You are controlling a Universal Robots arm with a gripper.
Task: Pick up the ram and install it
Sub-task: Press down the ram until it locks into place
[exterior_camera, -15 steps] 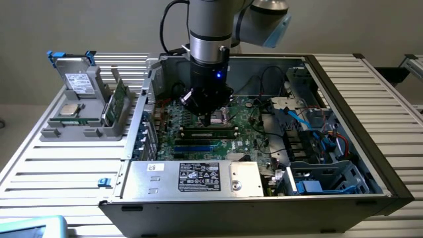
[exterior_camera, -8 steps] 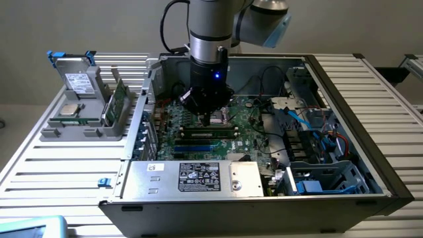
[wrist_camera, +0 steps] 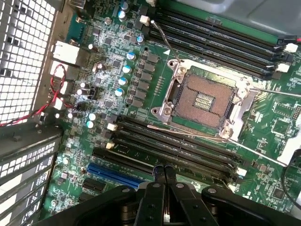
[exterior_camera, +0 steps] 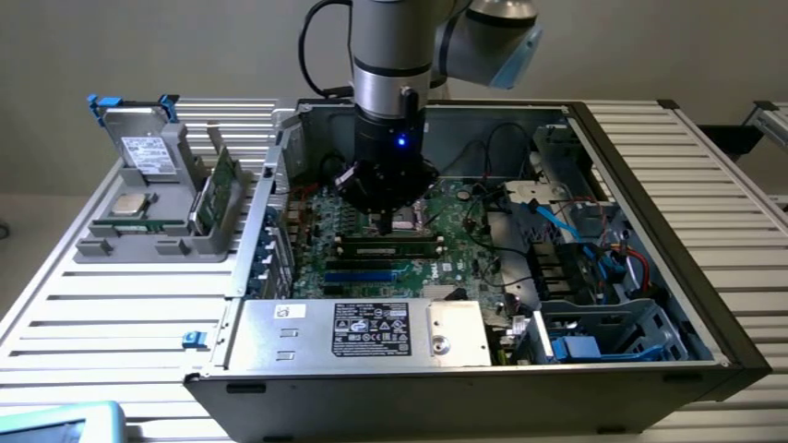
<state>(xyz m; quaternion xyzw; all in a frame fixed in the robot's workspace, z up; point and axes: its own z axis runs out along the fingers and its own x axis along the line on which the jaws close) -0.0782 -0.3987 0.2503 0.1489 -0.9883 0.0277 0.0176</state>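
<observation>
Your black gripper (wrist_camera: 164, 170) has its jaws pressed together over the thin green ram stick (exterior_camera: 391, 246), which sits in a black motherboard slot (wrist_camera: 178, 153) beside the open silver processor socket (wrist_camera: 203, 101); the gripper hides any contact.

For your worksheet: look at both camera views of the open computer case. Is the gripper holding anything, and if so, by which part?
Nothing is held. The gripper is shut with its fingertips together and empty, above the memory slots of the motherboard.
</observation>
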